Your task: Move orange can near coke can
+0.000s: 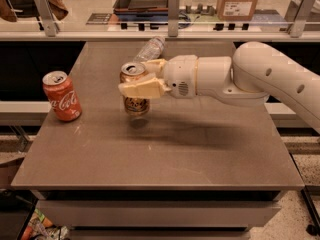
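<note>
the tool (135, 79) is at the centre of the frame, pinching the orange can (136, 105) by its upper half; the can is upright and seems to hang just clear of the worktop (190, 154), with a shadow under it. the coke can (62, 98) stands upright at the left, bare surface between the two. as i judge it, a carry that runs too far left would knock the coke can over or off that edge, and releasing before the base touches down could tip the orange can. a clear bottle (150, 48) lies just behind the tool
</note>
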`<state>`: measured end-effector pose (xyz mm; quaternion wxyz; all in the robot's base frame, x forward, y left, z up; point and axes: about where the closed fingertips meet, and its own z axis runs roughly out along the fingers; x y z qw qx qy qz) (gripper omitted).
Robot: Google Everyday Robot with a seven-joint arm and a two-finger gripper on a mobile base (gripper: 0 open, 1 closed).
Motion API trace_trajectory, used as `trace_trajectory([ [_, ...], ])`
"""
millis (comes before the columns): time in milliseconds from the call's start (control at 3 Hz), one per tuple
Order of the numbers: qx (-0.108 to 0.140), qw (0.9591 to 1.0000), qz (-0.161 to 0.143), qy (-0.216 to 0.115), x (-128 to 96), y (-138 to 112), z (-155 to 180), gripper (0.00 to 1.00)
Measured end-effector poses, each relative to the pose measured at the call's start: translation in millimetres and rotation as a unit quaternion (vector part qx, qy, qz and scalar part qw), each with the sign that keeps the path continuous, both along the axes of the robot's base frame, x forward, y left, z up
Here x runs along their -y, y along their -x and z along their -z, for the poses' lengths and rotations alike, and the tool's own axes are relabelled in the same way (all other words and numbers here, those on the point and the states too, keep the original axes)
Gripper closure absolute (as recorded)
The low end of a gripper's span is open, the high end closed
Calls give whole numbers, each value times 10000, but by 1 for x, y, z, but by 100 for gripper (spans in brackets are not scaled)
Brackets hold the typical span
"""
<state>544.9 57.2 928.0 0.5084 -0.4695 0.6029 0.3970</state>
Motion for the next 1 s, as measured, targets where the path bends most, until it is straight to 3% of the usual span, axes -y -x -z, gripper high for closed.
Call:
trace_trajectory([
  [333,217,9988,-14,431,-18,0,12,100],
  [1000,517,9964,-311,591,-51,-4,26,100],
])
